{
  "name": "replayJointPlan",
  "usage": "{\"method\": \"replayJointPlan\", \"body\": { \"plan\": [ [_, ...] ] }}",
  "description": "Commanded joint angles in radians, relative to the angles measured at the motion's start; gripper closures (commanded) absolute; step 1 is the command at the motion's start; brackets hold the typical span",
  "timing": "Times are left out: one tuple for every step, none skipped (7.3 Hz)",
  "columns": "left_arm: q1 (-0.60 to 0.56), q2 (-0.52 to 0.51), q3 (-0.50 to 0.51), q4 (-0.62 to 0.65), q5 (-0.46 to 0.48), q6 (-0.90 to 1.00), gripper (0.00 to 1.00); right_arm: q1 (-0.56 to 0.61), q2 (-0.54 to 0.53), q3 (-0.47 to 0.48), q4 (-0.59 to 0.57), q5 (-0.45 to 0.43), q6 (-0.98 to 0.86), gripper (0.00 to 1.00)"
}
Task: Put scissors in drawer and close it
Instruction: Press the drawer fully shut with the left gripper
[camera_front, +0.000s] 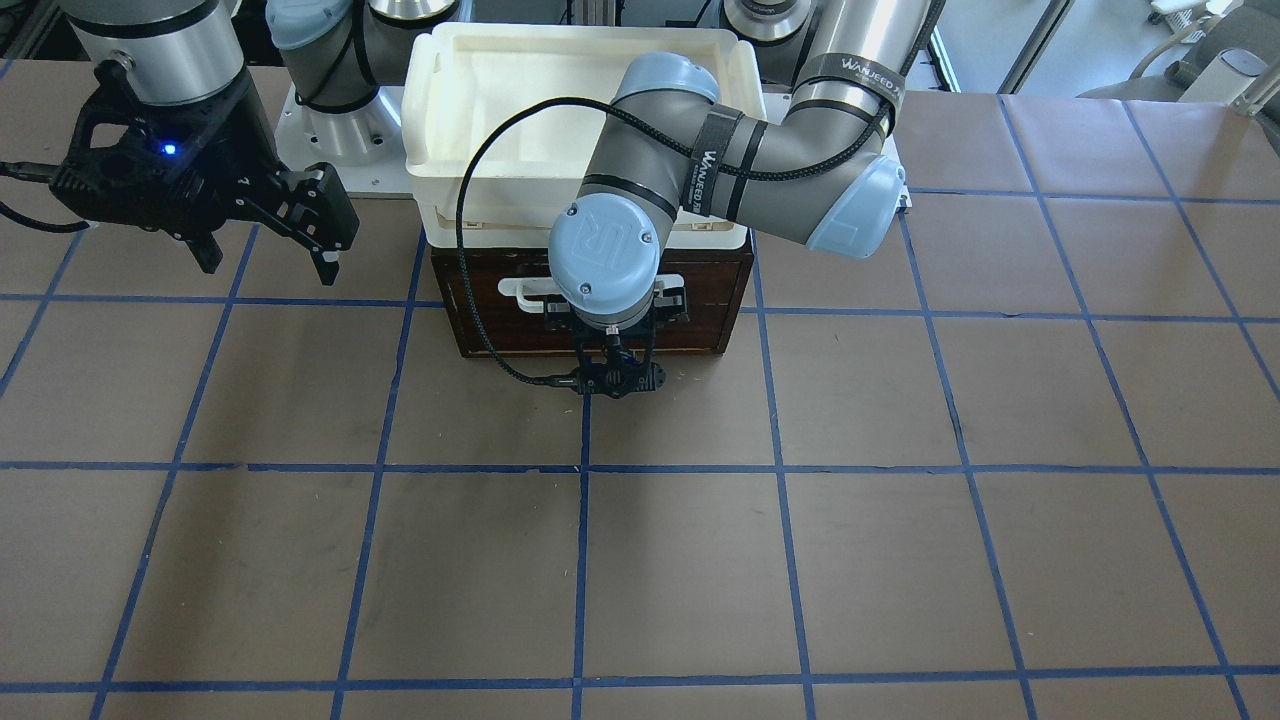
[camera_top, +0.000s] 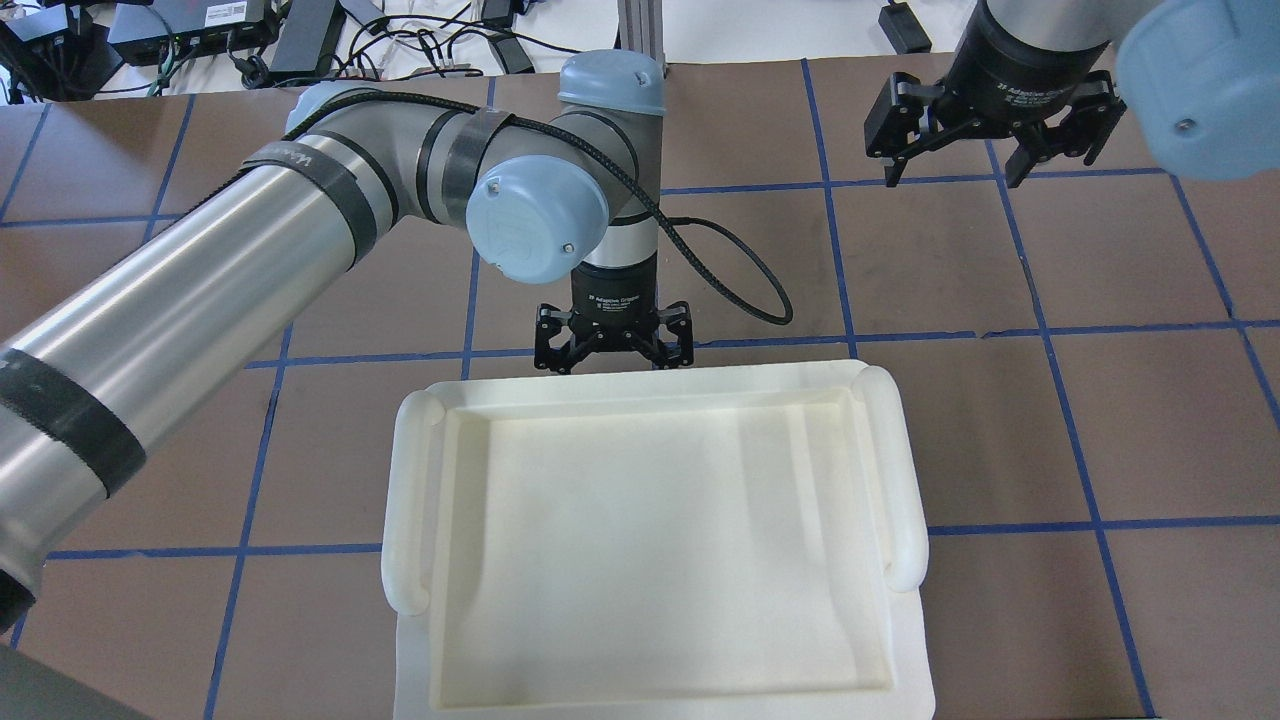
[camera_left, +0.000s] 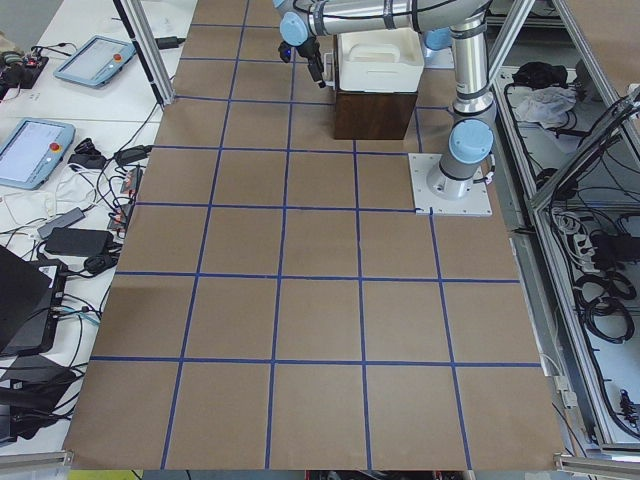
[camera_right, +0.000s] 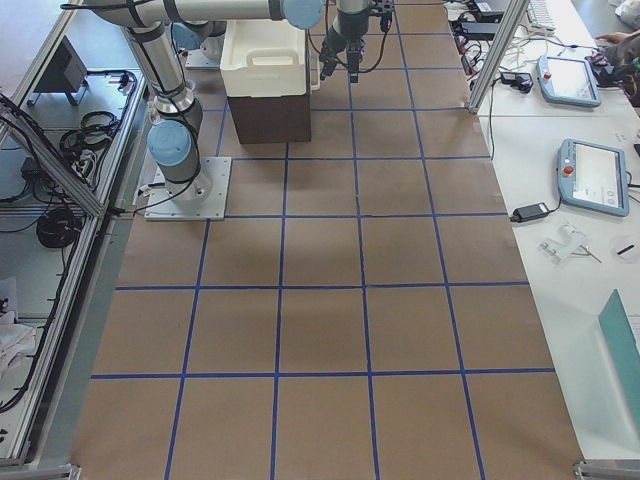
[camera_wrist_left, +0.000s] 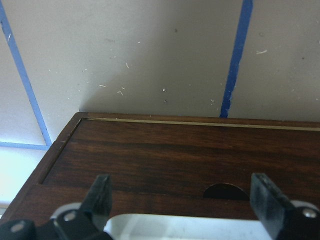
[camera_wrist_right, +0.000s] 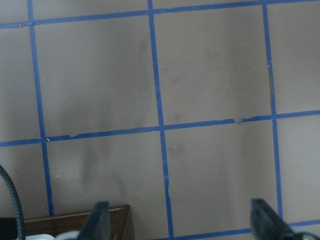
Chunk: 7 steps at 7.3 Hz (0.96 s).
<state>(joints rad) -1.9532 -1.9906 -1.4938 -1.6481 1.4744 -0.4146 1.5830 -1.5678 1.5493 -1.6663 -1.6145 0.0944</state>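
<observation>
The drawer (camera_front: 480, 300) shows only its dark brown front (camera_wrist_left: 165, 155), which sits flush in its box under a white tray. Its white bar handle (camera_front: 525, 288) runs across the front. My left gripper (camera_top: 613, 350) is open right at the drawer front. In the left wrist view its fingers (camera_wrist_left: 102, 192) stand on either side of the handle (camera_wrist_left: 175, 225) without gripping it. My right gripper (camera_front: 268, 255) is open and empty, held above the table well off to the side of the box. The scissors are out of view.
A white plastic tray (camera_top: 410, 500) lies on top of the drawer box and covers it from above. The left arm's black cable (camera_front: 470, 290) loops in front of the box. The table (camera_front: 900, 500) is brown paper with blue tape lines.
</observation>
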Motion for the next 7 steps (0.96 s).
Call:
{"method": "replayJointPlan", "body": {
  "plan": [
    [-0.013, 0.001, 0.000, -0.012, -0.020, 0.000, 0.00, -0.001, 0.000, 0.000, 0.003, -0.007, -0.001, 0.00],
    [-0.001, 0.009, 0.010, 0.000, -0.005, 0.026, 0.00, -0.001, 0.000, 0.000, 0.003, -0.005, -0.002, 0.00],
    [0.005, -0.003, 0.026, 0.083, 0.016, 0.034, 0.00, -0.001, 0.000, 0.000, 0.003, -0.005, -0.002, 0.00],
    [0.028, 0.009, 0.033, 0.137, 0.065, 0.049, 0.00, -0.001, 0.000, 0.000, 0.003, -0.007, -0.002, 0.00],
    [0.048, 0.019, 0.065, 0.164, 0.069, 0.071, 0.00, -0.001, 0.000, 0.000, 0.003, -0.005, -0.004, 0.00],
    [0.051, 0.047, 0.111, 0.154, 0.078, 0.086, 0.00, -0.001, 0.000, 0.000, 0.003, -0.005, -0.005, 0.00],
    [0.051, 0.111, 0.116, 0.149, 0.089, 0.088, 0.00, -0.001, 0.000, 0.000, 0.002, -0.004, -0.005, 0.00]
  ]
}}
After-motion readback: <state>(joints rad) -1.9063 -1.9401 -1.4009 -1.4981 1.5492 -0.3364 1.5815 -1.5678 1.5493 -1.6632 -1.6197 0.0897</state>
